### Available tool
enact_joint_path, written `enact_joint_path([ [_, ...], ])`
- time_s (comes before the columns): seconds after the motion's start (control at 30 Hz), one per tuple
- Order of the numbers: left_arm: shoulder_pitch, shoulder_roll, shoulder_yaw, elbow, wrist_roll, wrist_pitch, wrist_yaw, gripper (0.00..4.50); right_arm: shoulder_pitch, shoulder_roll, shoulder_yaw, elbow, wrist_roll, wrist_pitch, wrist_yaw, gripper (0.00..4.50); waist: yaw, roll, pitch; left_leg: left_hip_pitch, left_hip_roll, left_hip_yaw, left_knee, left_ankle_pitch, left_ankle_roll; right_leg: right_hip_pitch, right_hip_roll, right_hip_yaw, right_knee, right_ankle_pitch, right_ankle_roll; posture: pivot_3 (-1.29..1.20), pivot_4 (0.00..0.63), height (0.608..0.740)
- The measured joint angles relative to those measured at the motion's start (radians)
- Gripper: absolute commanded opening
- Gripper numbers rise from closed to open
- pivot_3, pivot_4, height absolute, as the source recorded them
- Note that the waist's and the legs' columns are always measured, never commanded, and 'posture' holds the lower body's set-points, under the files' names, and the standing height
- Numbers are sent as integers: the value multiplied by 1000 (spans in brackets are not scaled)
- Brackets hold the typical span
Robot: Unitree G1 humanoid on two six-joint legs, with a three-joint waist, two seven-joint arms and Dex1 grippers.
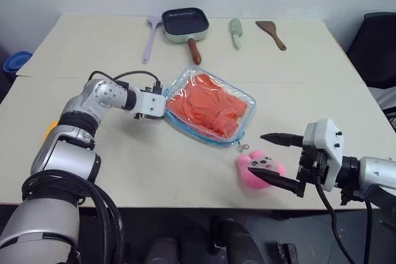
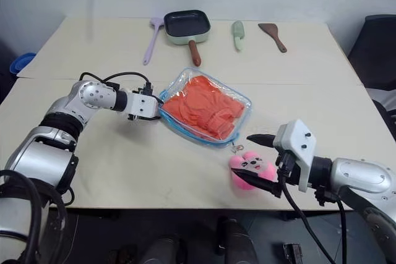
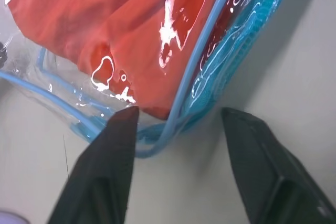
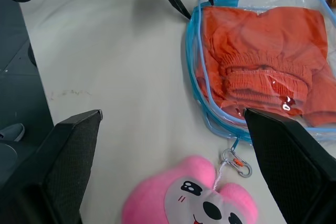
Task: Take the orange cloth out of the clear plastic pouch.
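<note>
- The pale tabletop (image 1: pixel 111 171) carries the clear plastic pouch (image 1: pixel 245 97) near its middle, lying flat, with the orange cloth (image 1: pixel 207 106) inside it.
- The left end effector (image 3: pixel 176 129) sits at the pouch's left corner. Its fingers are part spread, with that blue-edged corner between them; whether they grip it cannot be told.
- The right end effector (image 1: pixel 267 159) hovers at the near right, fingers spread wide and holding nothing. It stands apart from the pouch, just beside a pink plush toy (image 1: pixel 263 168).
- The left wrist view shows the pouch's light-blue piping and glossy wrinkled film up close, with one finger's tip (image 3: pixel 126 116) touching the plastic.
- The right wrist view shows the cloth's gathered, ribbed folds and a small metal clip (image 4: pixel 237 163) on a string between the pouch and the toy.
- The head views alone show the far edge: a dark square pan (image 1: pixel 185 23), a lilac spatula (image 1: pixel 150 38), a green utensil (image 1: pixel 236 31) and a brown spatula (image 1: pixel 271 33).
</note>
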Motion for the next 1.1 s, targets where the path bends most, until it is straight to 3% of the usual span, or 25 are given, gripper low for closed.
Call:
enact_joint_path([
  [0.1,9,0,36,-9,-43,26,-83,423,-18,0,2,7,0,-1,2,4500,-2,0,0,1,0,0,0,0,0,0,0,0,0,0,0,0,150,740],
  [0.23,150,23,127,-250,-186,263,-264,423,-36,-1,19,21,-1,-1,16,4500,-4,0,0,1,0,0,0,0,0,0,1,1,0,0,0,0,150,740],
  [0.43,582,133,224,-1172,-251,981,-300,423,-53,-1,55,39,-3,-3,29,4500,-16,0,0,1,2,-2,0,0,0,0,1,4,0,0,0,0,150,740],
  [0.53,712,144,223,-1491,-243,1273,-271,423,-51,-1,64,40,-12,-6,31,4500,-6,0,0,2,2,-2,1,0,0,2,1,5,-2,0,0,0,150,740],
  [0.73,743,162,211,-1663,-232,1524,-191,423,-19,-9,85,40,-44,-10,41,4500,2,0,0,1,1,-2,0,0,0,3,1,7,-3,0,0,0,150,740],
  [0.83,753,163,195,-1652,-229,1499,-143,1004,28,-10,78,43,-75,-12,30,4500,2,0,0,1,1,-2,0,0,0,2,1,6,-3,0,0,0,150,740],
  [1.0,745,156,207,-1571,-249,1442,-80,2435,170,1,8,42,-124,-15,11,4500,3,0,0,1,1,-2,0,-1,1,3,1,6,-3,0,0,0,150,740],
  [1.1,742,147,241,-1573,-302,1488,-78,3286,213,89,-54,47,-110,-4,-57,4500,2,0,0,0,1,-2,0,0,0,3,1,6,-2,0,0,0,150,740],
])
